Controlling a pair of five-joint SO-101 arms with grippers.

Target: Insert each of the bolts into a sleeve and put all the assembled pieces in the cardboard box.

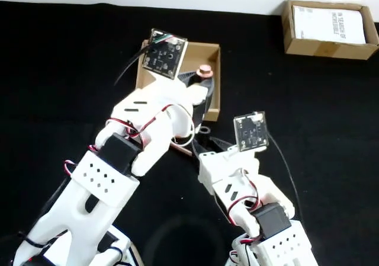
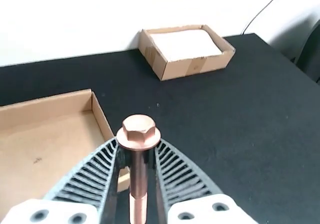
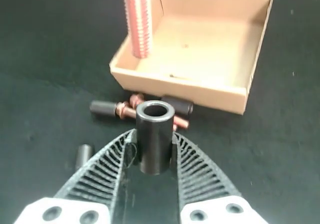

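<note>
1. The cardboard box (image 3: 180, 87) is empty; another box (image 1: 328, 29) stands well apart.
2. The left gripper (image 2: 137, 146) is closed on one bolt (image 2: 140, 134), head up, above the box's edge.
3. The right gripper (image 3: 154, 136) clamps one upright sleeve (image 3: 155, 129) before the box; a tilted bolt may miss its bore.
4. Just beside the box lie three loose sleeves (image 3: 102, 107), perhaps two loose bolts (image 3: 150, 115).

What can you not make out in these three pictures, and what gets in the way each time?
1. Left wrist view: the bolt runs off the bottom edge, so its tip is cut off.
2. Right wrist view: the loose pieces beside the cardboard box overlap, so their count is unclear.
3. High view: the left arm covers part of the box's floor.
</note>
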